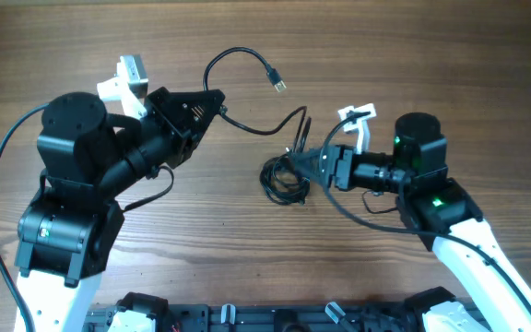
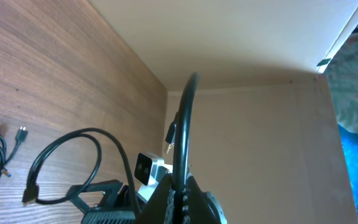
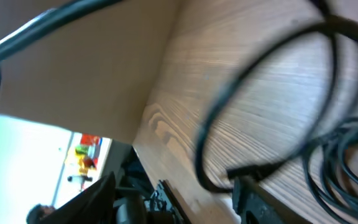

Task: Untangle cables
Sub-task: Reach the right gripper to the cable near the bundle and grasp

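At about 4 o'clock from the middle of the wooden surface (image 1: pixel 431 55), the right gripper (image 1: pixel 324 167) points toward 9 o'clock. It sits right at the knot (image 1: pixel 286 177), a small bunch of thin black cables lying just right of the surface's middle. In the right wrist view its fingers (image 3: pixel 248 198) stand apart, with loops of cord arching across the wood ahead of them. That picture is blurred, and I cannot tell whether either finger touches a cord.

Across from it, at about 9 o'clock, the left arm (image 1: pixel 90 148) reaches toward 2 o'clock. The left gripper (image 1: pixel 213 101) is clamped together on one cord (image 1: pixel 247 124). The left wrist view shows that cord (image 2: pixel 185 124) rising out from between the closed fingers, with the knot far off at the frame's 9 o'clock edge.

From the left gripper, one stretch of the cord runs toward 4 o'clock and joins the knot. The other stretch curls toward 12 o'clock in an open loop and ends in a small plug (image 1: pixel 276 81). The plug is the farthest piece, well apart from the knot and up toward the 12 o'clock side.
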